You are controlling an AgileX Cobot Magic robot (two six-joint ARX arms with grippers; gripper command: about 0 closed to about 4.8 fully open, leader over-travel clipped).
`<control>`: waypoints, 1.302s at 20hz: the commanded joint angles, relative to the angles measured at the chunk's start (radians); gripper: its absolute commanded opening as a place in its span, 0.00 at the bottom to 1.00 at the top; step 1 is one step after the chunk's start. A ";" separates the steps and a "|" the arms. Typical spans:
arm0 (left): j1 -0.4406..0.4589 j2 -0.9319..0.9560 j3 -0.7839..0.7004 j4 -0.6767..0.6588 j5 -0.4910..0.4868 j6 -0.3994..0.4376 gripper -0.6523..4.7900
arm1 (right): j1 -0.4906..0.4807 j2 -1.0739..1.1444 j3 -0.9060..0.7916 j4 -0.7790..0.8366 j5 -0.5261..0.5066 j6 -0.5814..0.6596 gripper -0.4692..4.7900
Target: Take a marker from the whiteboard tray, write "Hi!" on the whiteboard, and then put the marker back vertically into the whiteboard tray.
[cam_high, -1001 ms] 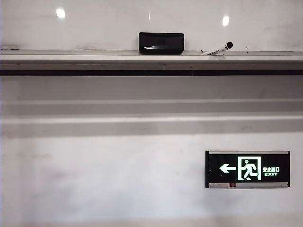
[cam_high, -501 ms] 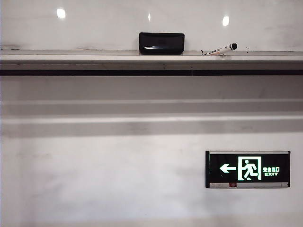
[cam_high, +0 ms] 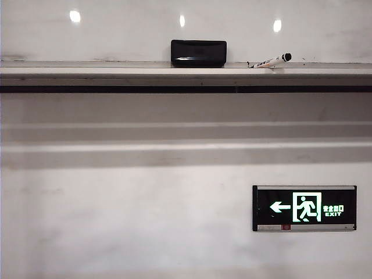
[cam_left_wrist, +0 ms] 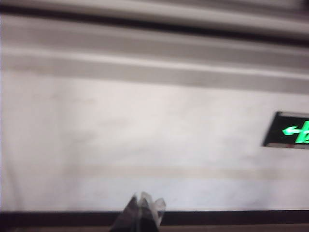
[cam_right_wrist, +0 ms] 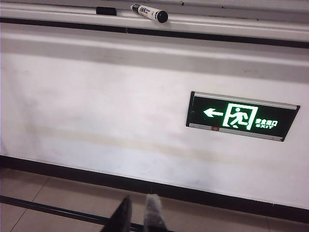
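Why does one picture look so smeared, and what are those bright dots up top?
The left wrist view is motion-blurred, streaking the wall and the left end effector. The right wrist view is sharp: the marker and right end effector read clearly. In the exterior view, the dots are ceiling lights glaring off the glossy whiteboard.

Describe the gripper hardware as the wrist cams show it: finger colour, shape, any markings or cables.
Only the fingertips show. Left gripper: two narrow tapered fingers, dark at the base with a translucent, greyish-clear covering toward the tips; the frame is motion-blurred, so finer detail is lost. Right gripper: one finger reads black, the other pale and translucent, both slim and tapering. No cables, labels or markings are visible, and neither arm appears in the exterior view.
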 commanded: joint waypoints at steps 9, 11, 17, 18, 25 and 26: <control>0.002 -0.001 -0.027 0.052 -0.018 0.061 0.11 | 0.003 -0.004 0.005 0.013 -0.002 0.003 0.17; 0.002 -0.001 -0.027 0.052 -0.018 0.061 0.11 | 0.003 -0.010 0.005 0.013 -0.002 0.003 0.17; 0.002 -0.001 -0.027 0.050 -0.018 0.061 0.11 | 0.003 -0.012 0.005 0.013 -0.002 0.003 0.17; 0.002 -0.001 -0.027 0.050 -0.018 0.061 0.11 | 0.003 -0.013 0.004 0.018 -0.001 0.003 0.17; 0.002 -0.001 -0.027 0.049 -0.018 0.061 0.11 | -0.122 -0.157 -0.264 0.317 0.051 0.005 0.17; 0.002 -0.001 -0.027 0.049 -0.018 0.061 0.11 | -0.131 -0.183 -0.288 0.316 0.052 0.005 0.17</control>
